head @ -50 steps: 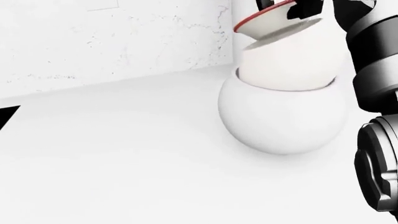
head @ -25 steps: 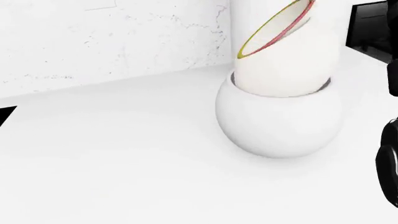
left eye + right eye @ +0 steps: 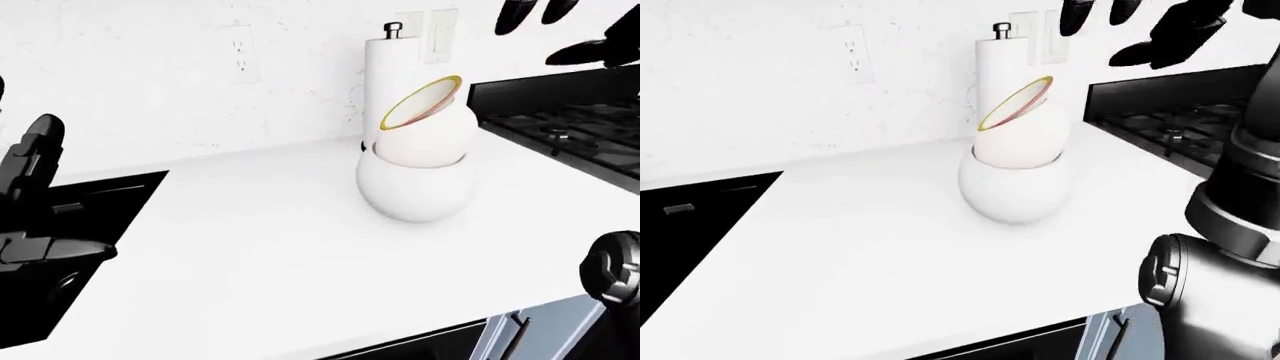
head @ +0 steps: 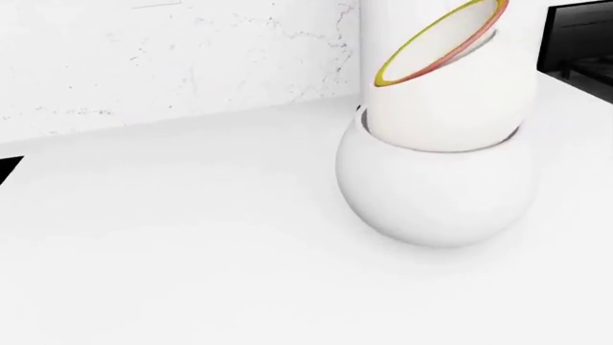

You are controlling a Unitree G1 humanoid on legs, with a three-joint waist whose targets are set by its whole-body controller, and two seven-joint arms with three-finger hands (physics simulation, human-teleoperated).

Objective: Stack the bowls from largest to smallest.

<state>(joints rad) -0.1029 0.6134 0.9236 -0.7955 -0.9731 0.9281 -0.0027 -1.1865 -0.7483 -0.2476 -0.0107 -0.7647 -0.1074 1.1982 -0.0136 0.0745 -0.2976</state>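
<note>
Bowl stack (image 3: 415, 176): rigid, slick, likely breakable; top bowl (image 3: 420, 124) tilted toward 10 o'clock, grip rim; right hand (image 3: 1140, 26) spread above, left hand (image 3: 30, 202) state unclear

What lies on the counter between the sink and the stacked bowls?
Nothing: in the left-eye view the white counter is bare between the black sink and the bowls.

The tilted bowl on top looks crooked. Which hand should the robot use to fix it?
Probably the right hand. Its dark fingers hang open just up and right of the tilted bowl, which leans inside the big round bowl. The left hand sits far off at the view's left edge, over the sink.
</note>
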